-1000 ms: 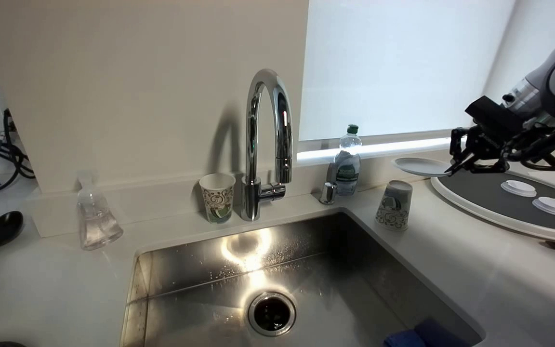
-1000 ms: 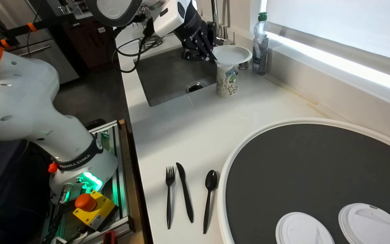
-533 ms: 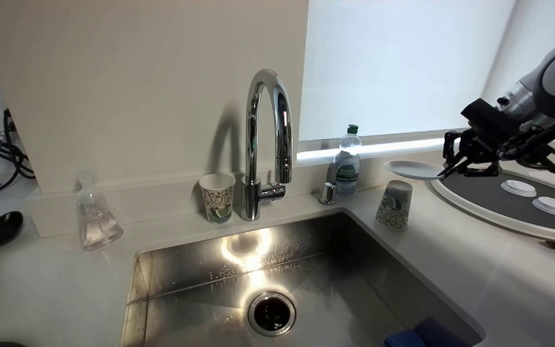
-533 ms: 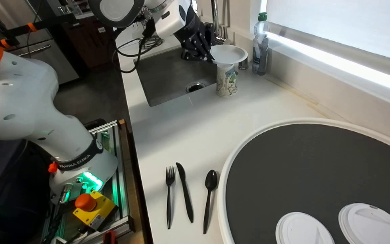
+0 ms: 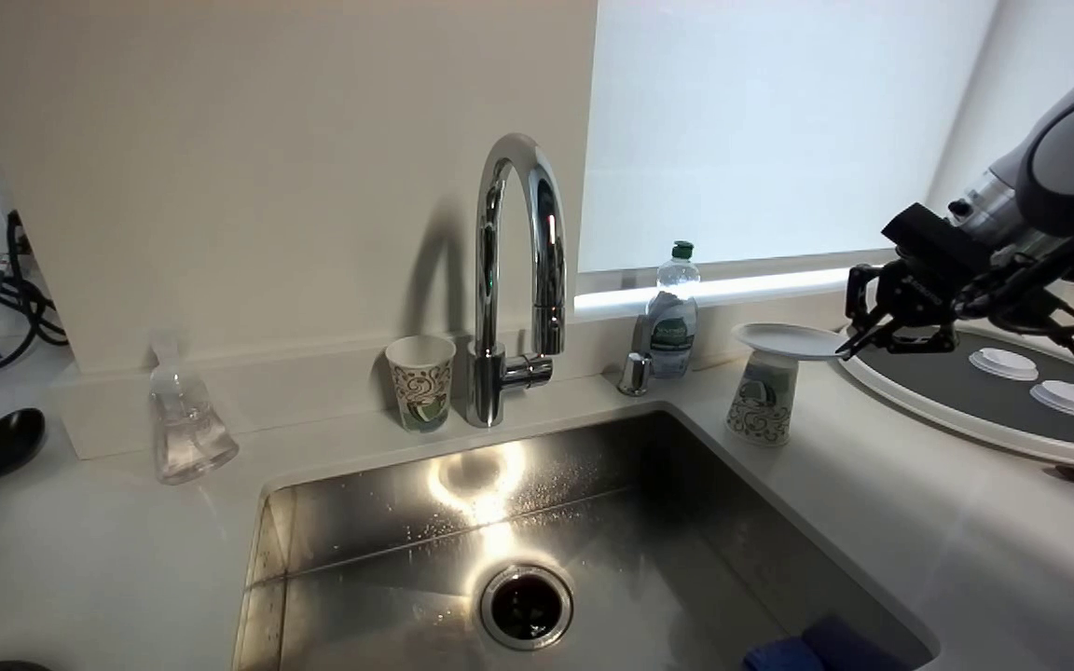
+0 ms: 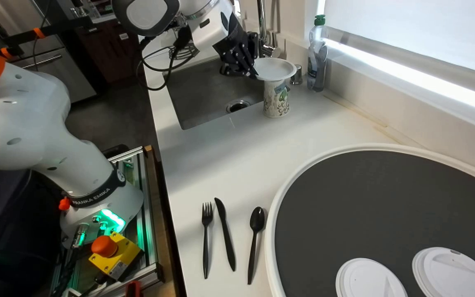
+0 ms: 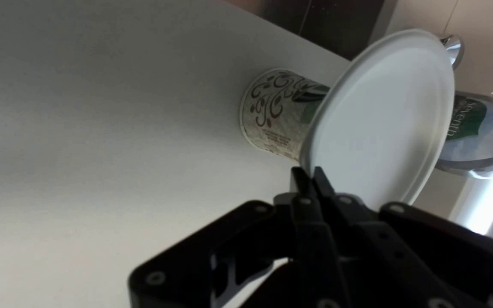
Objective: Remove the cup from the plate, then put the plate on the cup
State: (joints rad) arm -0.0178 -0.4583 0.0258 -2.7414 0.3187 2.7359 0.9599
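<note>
The gripper pinches the plate; ahead and below stands the upturned cup, perhaps touching the plate's underside.

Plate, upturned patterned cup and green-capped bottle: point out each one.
Plate [image 7: 379, 119]: wrist view, middle of its face.
Upturned patterned cup [image 5: 763, 403]: in an exterior view, printed side wall.
Green-capped bottle [image 5: 671, 332]: in an exterior view, its label.

I have a stainless-steel sink set in a white surface, warm light glinting on its far side. Behind the sink, in an exterior view, rises a beige wall; behind the sink's right half, a pale window shade hangs above a bright strip of light. Left of the sink, in an exterior view, I make out dark grey floor and reddish-brown cabinets.
</note>
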